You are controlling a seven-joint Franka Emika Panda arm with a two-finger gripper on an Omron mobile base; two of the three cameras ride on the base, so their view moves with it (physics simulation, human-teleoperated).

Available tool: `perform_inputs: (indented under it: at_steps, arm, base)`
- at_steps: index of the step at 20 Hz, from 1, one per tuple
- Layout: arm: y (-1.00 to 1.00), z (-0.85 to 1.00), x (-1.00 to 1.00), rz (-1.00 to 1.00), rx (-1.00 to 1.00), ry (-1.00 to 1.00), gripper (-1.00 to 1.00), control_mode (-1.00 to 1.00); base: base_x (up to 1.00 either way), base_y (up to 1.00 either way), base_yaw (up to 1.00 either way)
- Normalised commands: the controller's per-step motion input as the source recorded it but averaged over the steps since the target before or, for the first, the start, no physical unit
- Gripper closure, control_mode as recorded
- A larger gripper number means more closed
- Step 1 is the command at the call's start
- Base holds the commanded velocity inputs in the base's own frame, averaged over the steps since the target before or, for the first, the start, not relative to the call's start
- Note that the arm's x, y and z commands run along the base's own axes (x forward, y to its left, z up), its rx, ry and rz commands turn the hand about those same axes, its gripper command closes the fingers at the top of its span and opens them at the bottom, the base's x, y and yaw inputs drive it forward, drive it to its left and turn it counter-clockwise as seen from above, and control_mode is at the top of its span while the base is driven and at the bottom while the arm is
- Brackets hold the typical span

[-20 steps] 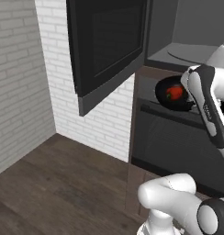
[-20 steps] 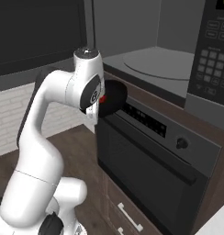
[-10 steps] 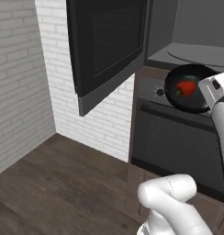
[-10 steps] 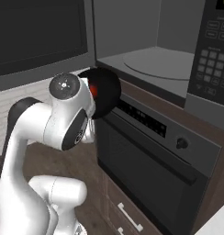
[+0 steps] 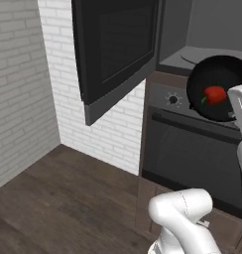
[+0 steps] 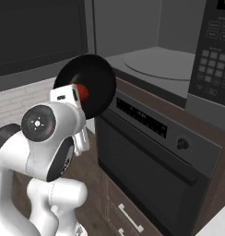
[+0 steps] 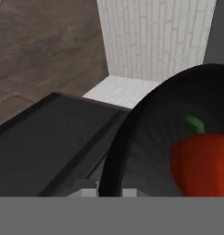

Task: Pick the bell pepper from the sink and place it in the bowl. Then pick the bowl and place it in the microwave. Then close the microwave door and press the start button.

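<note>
My gripper [image 5: 236, 113] is shut on the rim of the black bowl [image 5: 205, 74], which hangs tilted in the air in front of the open microwave [image 5: 212, 52]. The red bell pepper [image 5: 214, 94] lies inside the bowl [image 6: 98, 76], next to the hand [image 6: 68, 94]. In the hand view the bowl's rim [image 7: 117, 147] runs up from between the finger tips, with the pepper [image 7: 201, 160] at the right. The microwave door [image 5: 118, 49] stands swung open to the left. The turntable [image 6: 160, 64] and the keypad panel [image 6: 216, 50] show in the right base view. The sink is out of view.
An oven [image 6: 151, 156] with a knob [image 6: 181, 144] sits directly under the microwave, just below the bowl. A white brick wall [image 5: 24, 84] stands at the left above a dark wood floor [image 5: 58, 198]. A drawer with a handle [image 6: 128, 216] lies under the oven.
The arm has swung and lifted the bowl with the pepper up and back from the microwave opening. The hand has turned, so the bowl's inside now faces the cameras more.
</note>
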Motion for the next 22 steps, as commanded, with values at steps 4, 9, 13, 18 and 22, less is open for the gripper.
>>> perform_inputs:
  at_steps: [4, 9, 13, 18, 22]
  arm:
    - [-0.04, 0.59, -0.01, -0.06, 0.07, 0.07, 1.00, -1.00]
    - [-0.08, 0.60, 0.00, -0.07, 0.07, 0.36, 1.00, -1.00]
    - [0.00, 0.43, -0.01, -0.10, 0.01, 0.23, 1.00, -1.00]
    - [-0.02, 0.21, -0.29, -0.06, 0.00, -0.21, 1.00, -1.00]
    - [-0.06, 0.04, 0.05, -0.16, 0.00, -0.06, 1.00, -1.00]
  base:
    - [0.00, 0.00, 0.00]
    - [0.00, 0.00, 0.00]
    - [0.00, 0.00, 0.00]
    - [0.00, 0.00, 0.00]
    - [0.00, 0.00, 0.00]
